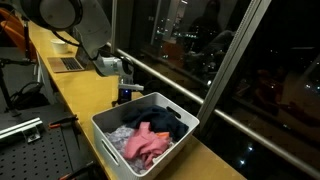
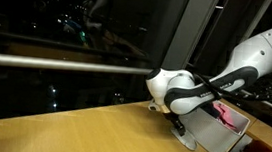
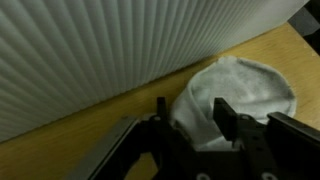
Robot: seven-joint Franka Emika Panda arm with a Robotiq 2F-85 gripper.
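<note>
In the wrist view my gripper (image 3: 191, 103) is low over the wooden tabletop (image 3: 60, 140), with a bunched white cloth (image 3: 245, 85) between its black fingers (image 3: 223, 112). Both fingers are still closing around the cloth. In both exterior views the gripper (image 1: 125, 88) (image 2: 177, 122) reaches down to the table just beside a white bin (image 1: 110, 135) (image 2: 210, 143), next to the window. The cloth itself shows in the second exterior view. The bin holds several garments, among them a pink one (image 1: 148, 146) (image 2: 228, 117).
The white bin's ribbed side rises right behind the cloth. A metal rail (image 1: 170, 78) (image 2: 47, 63) runs along the dark window. A laptop (image 1: 68, 63) lies farther down the table. A perforated metal plate (image 1: 30, 150) sits below the table's edge.
</note>
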